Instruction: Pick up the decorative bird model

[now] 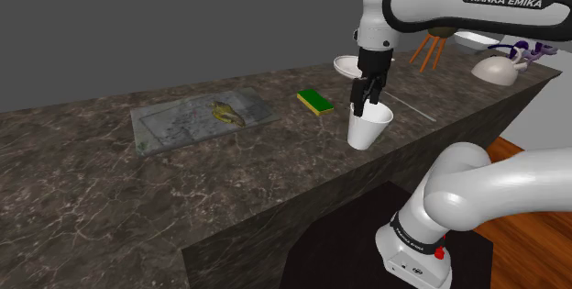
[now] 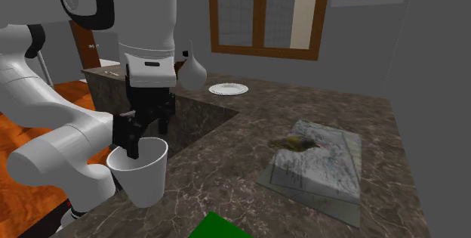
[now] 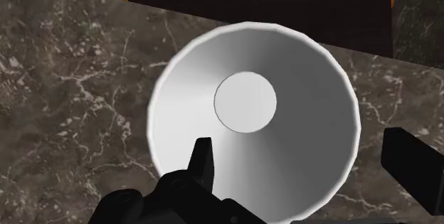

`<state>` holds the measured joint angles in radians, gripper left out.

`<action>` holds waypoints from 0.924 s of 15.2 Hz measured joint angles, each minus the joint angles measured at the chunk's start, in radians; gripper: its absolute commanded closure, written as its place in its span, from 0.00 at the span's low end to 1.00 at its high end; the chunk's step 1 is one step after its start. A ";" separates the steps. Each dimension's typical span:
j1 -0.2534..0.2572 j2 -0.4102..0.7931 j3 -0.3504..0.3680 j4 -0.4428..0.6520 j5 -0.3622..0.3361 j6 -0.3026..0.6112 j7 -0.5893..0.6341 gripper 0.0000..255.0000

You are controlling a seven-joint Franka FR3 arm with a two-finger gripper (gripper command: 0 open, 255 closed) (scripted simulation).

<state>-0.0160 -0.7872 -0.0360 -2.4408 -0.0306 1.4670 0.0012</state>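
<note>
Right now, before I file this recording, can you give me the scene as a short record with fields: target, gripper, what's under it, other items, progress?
target: small yellow-brown bird model, lying on a flat grey rectangular slab
gripper: all-black two-finger gripper, open, at the white tapered cup
fingers: one over the cup's inside, the other outside its rim, not clasping it
other items: green and yellow sponge; white round plate
surface: dark marbled counter
progress: bird not held, gripper apart from it
</note>
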 measured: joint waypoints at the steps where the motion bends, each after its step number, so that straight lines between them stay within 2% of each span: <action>1: 0.000 0.000 0.000 0.000 0.000 0.000 0.000 0.00; 6: 0.022 0.112 0.058 0.050 0.027 0.083 0.059 0.00; 14: 0.053 0.372 0.171 0.221 0.040 0.213 0.187 0.00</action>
<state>0.0368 -0.4152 0.1349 -2.2194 0.0094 1.6802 0.1882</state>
